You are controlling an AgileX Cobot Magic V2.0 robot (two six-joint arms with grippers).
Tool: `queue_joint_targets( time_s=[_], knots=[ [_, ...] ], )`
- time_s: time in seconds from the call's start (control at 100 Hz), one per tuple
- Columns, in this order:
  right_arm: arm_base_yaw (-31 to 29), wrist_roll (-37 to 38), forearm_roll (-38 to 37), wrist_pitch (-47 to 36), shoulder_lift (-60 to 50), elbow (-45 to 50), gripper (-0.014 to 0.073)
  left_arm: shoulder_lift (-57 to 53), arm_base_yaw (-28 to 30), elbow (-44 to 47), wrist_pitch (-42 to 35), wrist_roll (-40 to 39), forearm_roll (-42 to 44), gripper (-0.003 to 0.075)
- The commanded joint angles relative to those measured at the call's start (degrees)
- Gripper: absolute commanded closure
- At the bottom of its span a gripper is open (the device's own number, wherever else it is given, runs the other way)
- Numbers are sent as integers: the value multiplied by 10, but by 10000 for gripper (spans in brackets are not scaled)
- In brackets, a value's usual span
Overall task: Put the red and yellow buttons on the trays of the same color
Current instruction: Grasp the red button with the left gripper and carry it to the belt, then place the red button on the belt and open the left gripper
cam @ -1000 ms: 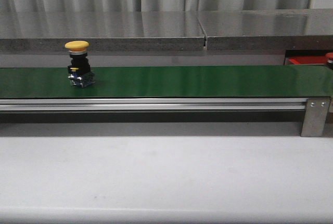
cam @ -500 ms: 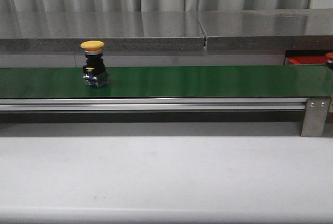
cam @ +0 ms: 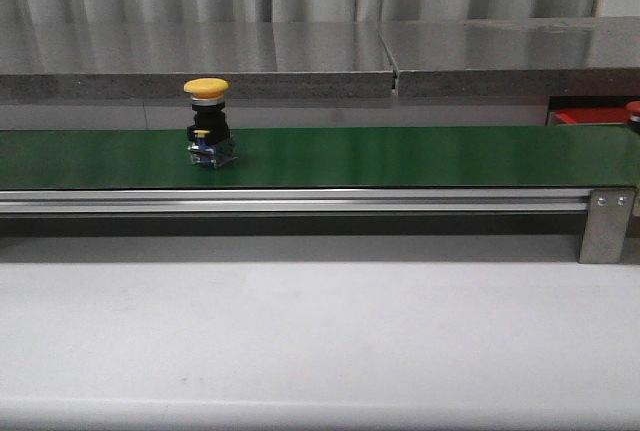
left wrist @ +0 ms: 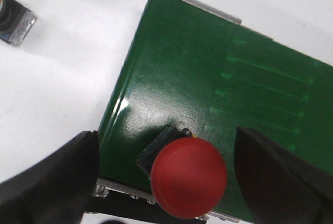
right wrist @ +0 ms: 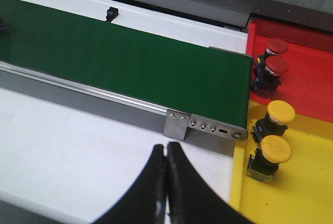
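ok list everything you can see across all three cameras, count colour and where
yellow button: 1, yellow cap on black body, upright on the belt, left of middle in the front view
red button: 1, red cap, at the belt's end between the left fingers, not gripped
red buttons in red tray: 2, red caps
yellow buttons in yellow tray: 2, yellow caps
other buttons: 2, partly seen, colour unclear, on the white table beside the belt
green belt: 1, long, across the table
red tray: 1, past the belt's end
yellow tray: 1, next to the red tray
metal shelf: grey, behind the belt
left gripper: black, open
right gripper: black, shut, empty
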Motion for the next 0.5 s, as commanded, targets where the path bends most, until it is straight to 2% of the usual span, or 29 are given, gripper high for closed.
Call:
queue_joint_targets(
  time_s=[0.0,0.06,0.13,0.18,0.35,0.49],
  knots=[
    [1,-4,6,-38,1,-15,711,-57,-6,-22,-16,5,-15,186],
    [1,-4,6,-38,1,-15,711,-76,-14,-22,-10,32,-17,202],
    [1,-4,6,-38,1,-15,711,-97,-27,-22,-3,33,-17,278],
    [1,-4,6,-38,1,-15,711,-111,-38,-22,0,33,-17,366],
    [1,-4,6,-38,1,-15,711,-157,-93,-18,2,45,-17,743],
    [1,-4,6,-38,1,-15,711,-186,-143,-7,3,56,-17,741]
  ],
)
